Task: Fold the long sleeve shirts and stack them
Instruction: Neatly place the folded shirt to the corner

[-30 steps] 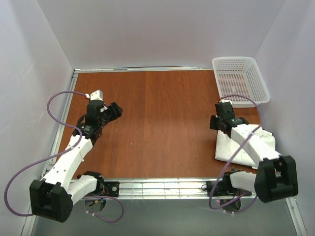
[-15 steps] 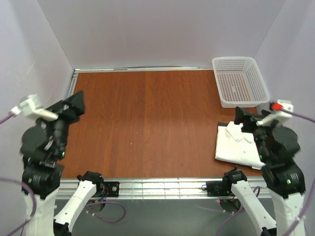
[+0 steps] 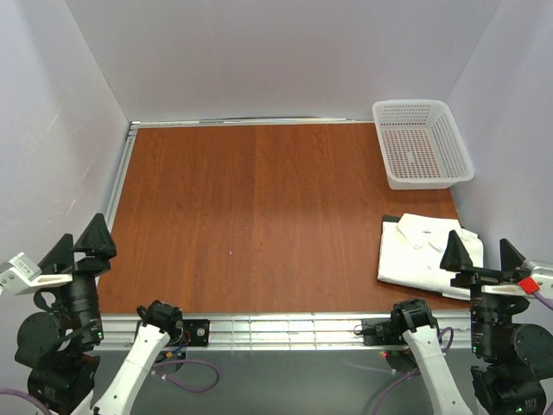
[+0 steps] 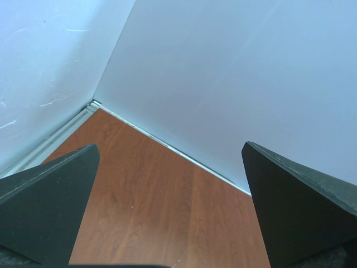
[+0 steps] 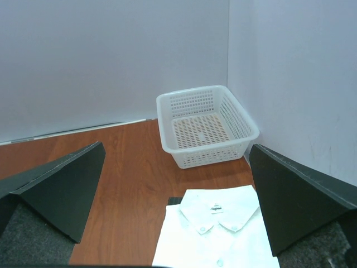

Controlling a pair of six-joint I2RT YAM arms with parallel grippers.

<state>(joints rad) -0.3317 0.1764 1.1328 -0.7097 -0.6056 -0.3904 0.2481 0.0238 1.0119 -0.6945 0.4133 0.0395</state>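
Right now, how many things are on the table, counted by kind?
Shirts: 2, the white shirt atop the dark shirt, only its edge showing
Baskets: 1, the white mesh basket
Total: 3

Smooth reddish wood-grain tabletop [image 3: 259,199] with a faint sheen, soft-looking matt white cloth shirt [image 3: 419,251], white perforated plastic basket [image 3: 432,180] slightly glossy, bare silvery metal rail [image 3: 285,327], matt black gripper fingers [image 4: 44,206], smooth matt pale walls [image 3: 285,52]
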